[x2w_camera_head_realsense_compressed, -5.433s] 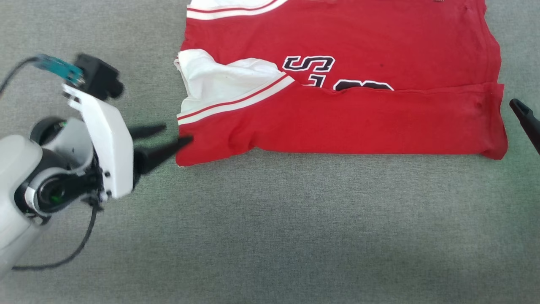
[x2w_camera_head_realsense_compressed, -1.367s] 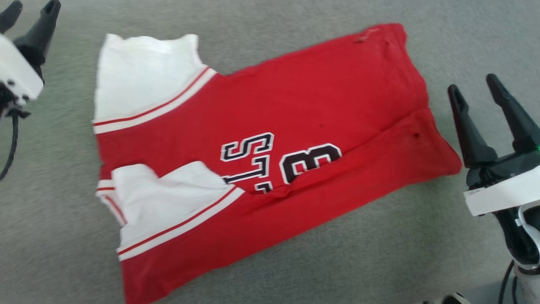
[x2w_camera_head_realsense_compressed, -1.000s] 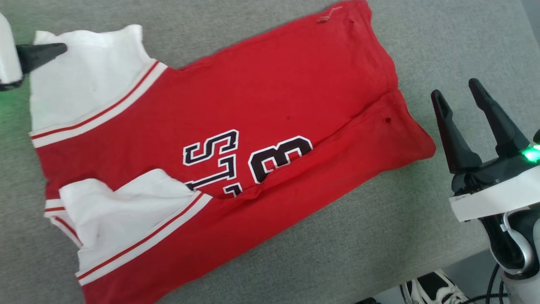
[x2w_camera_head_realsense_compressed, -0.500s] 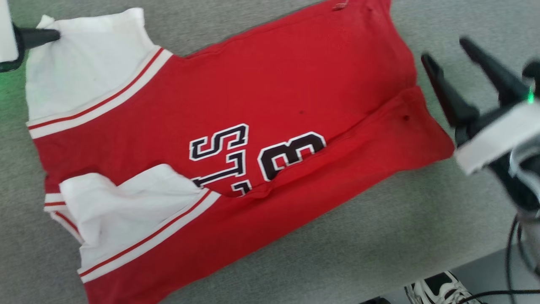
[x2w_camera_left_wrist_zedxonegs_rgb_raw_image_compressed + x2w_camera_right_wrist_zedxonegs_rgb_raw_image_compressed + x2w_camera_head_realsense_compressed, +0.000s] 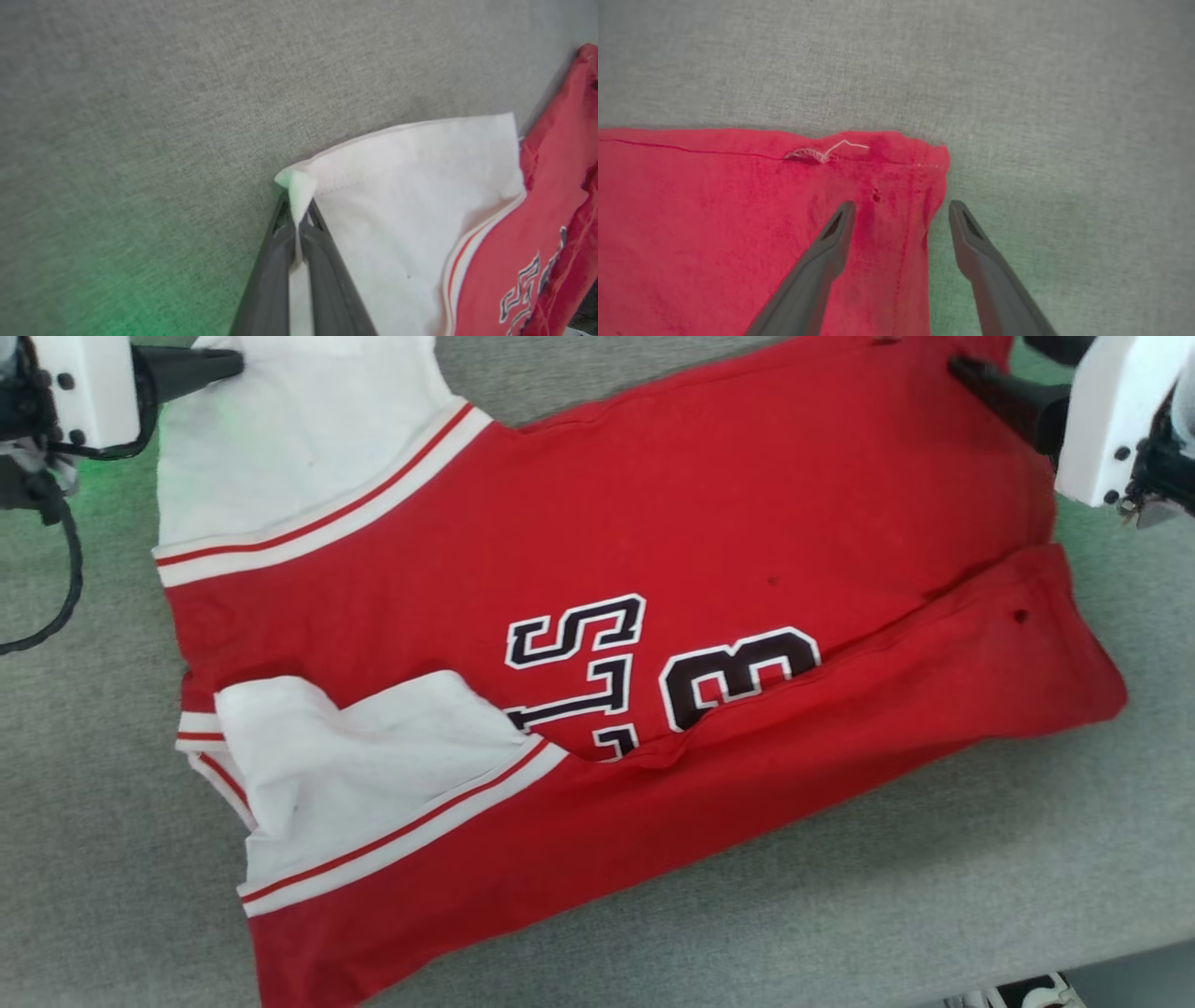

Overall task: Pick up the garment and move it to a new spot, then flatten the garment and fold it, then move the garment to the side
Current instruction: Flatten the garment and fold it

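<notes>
- The left tool (image 5: 295,219) is clenching a corner of the garment (image 5: 747,504). Its two dark fingers are pressing together with white cloth pinched between them, and a small tuft is poking out past the tips.
- From that pinch the white panel (image 5: 411,196) is spreading away to the tool's right and running into the red body with its striped trim.
- The right tool (image 5: 901,207) is hanging released, its fingers standing apart. The left finger is sitting over red cloth and the right finger over the bare tabletop (image 5: 1064,93), with the garment's side hem running between them. Whether the tips are touching the cloth cannot be told.
- Just ahead of this tool's tips the red corner is ending. A loose white thread (image 5: 831,150) is curling along the edge, ahead and to the left of the left finger.
- The garment is lying spread on the grey tabletop between the two tools. One long edge is folding over across the black lettering (image 5: 653,672), and a second white patch is showing at the end of the fold nearer the left tool.
</notes>
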